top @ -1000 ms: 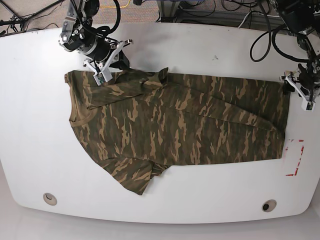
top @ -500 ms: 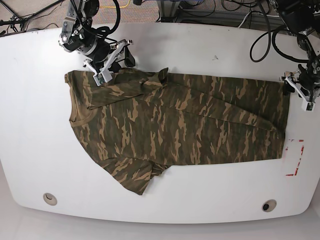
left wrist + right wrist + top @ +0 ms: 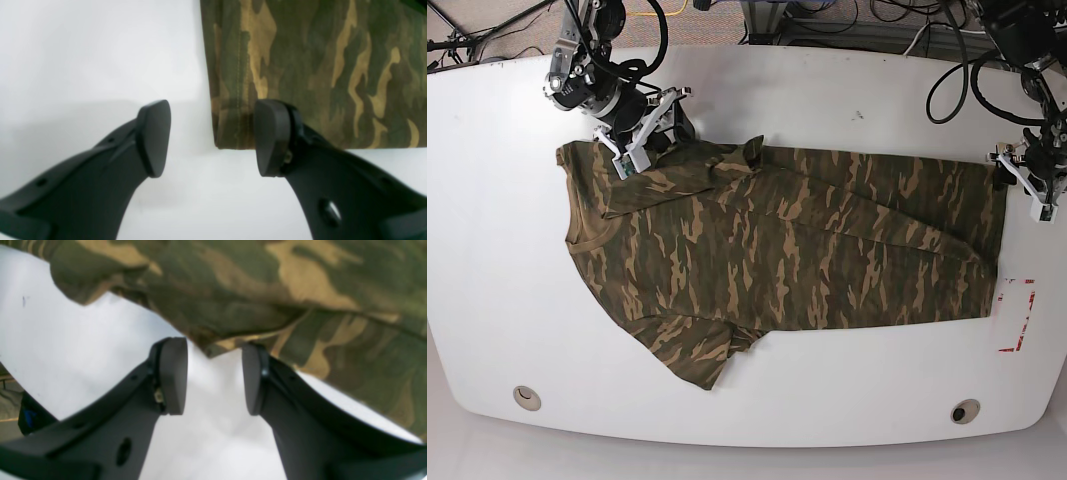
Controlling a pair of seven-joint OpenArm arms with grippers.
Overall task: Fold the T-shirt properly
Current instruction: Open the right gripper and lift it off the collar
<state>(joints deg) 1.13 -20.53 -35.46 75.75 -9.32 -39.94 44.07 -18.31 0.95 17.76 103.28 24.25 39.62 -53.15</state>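
- The short-sleeved cloth T-shirt [image 3: 777, 240] in dark green, brown and tan camouflage lies spread on the white rounded tabletop [image 3: 827, 390], collar toward 9 o'clock and hem toward 3 o'clock in the base view.
- One sleeve sticks out toward 6 o'clock; the other, near 11 o'clock, is folded in over the chest and bunched.
- The right gripper [image 3: 213, 378], black with flat pads, hangs at the shirt's 11 o'clock edge. Its jaws are parted with bare table showing between them; a wrinkled fold of cloth edge sits just beyond the fingertips [image 3: 171, 373], and nothing is clasped.
- The left gripper [image 3: 211, 138], black with rounded pads, sits at the 3 o'clock end, at the hem corner. Its jaws are spread wide: one fingertip over bare table, the other over the stitched hem, the corner between them, ungrasped.
- A red-outlined marking [image 3: 1017, 315] lies on the table near 4 o'clock, just beside the hem.
- Black cables [image 3: 947, 70] trail behind the table at 12 o'clock.
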